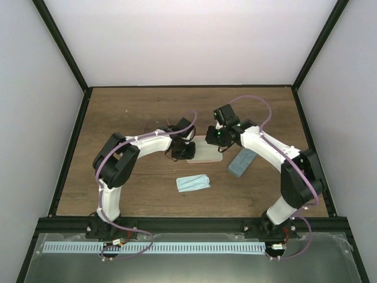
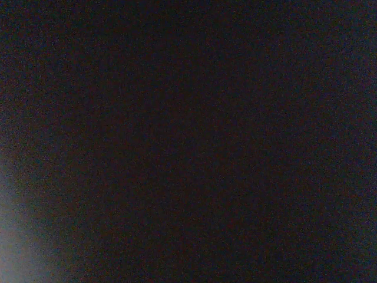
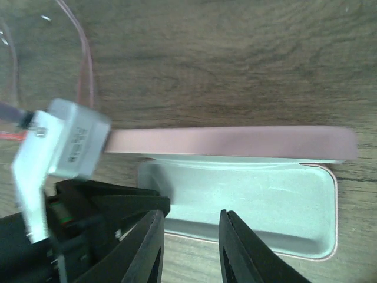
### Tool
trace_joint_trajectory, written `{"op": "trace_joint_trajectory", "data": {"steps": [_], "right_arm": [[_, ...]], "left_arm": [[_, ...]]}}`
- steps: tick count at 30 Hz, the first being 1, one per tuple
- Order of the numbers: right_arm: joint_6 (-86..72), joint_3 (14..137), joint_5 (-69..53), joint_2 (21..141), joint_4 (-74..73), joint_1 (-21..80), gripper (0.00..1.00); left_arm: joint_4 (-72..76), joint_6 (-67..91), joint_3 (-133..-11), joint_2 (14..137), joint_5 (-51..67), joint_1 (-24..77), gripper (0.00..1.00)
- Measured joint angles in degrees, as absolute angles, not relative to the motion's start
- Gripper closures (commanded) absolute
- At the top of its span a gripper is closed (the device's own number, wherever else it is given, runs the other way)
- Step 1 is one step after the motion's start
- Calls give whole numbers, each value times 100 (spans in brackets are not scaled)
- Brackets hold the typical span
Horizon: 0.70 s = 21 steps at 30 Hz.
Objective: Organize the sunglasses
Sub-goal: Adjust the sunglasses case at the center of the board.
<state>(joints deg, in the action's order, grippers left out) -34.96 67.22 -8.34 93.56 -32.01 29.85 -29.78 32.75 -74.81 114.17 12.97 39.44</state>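
Sunglasses only partly seen here, prob. light & fragile, so pinch at frame bridge, not lenses; R gripper (image 3: 189,223) fingers apart over open case (image 3: 265,200), L gripper (image 1: 182,153) can't tell.

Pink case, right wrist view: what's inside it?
The open pink case shows a bare pale lining with nothing in it. Its end at the picture's left is hidden behind the left arm, so that part cannot be checked.
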Motion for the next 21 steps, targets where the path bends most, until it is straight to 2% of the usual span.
{"op": "trace_joint_trajectory", "data": {"steps": [6,21], "right_arm": [[-3498,6541,-832,8858,-3271,2985,72],[-3498,6180,-827,8700,-3446,2985,72]], "left_arm": [[-3048,3221,-7533,11419,1249,3986,77],[-3498,3133,-7542,11249,978,4023,67]]}}
